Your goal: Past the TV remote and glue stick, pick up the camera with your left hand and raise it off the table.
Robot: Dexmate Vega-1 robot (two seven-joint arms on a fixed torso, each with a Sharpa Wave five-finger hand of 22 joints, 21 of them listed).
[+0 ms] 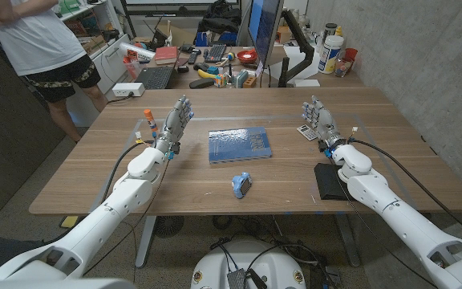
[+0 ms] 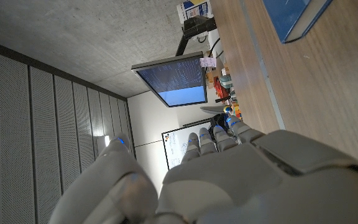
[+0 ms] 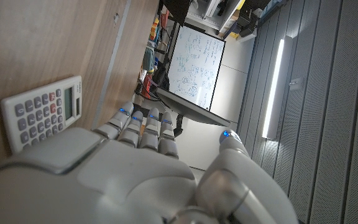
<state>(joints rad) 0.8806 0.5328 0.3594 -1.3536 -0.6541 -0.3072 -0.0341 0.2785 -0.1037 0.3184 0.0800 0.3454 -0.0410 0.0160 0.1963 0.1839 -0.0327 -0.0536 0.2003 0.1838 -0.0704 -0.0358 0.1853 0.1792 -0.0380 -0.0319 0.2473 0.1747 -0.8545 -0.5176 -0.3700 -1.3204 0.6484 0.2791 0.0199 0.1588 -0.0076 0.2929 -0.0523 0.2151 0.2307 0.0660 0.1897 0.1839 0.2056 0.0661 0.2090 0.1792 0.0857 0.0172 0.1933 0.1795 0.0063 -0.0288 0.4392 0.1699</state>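
Near the frame's lower middle, the camera (image 1: 241,185) sits on the surface (image 1: 215,181), untouched. Left hand (image 1: 175,122) and right hand (image 1: 318,119) spread, holding nothing. Right wrist view shows the calculator (image 3: 42,115) keys; the glue stick (image 1: 149,123) stands beside the left hand in the head view.

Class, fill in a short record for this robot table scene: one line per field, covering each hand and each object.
left hand: open, raised, holding nothing
right hand: open, holding nothing
camera: small, blue, near front edge, untouched
book: blue, table centre
glue stick: upright, beside left hand
calculator: by right hand
black object: flat, under right forearm
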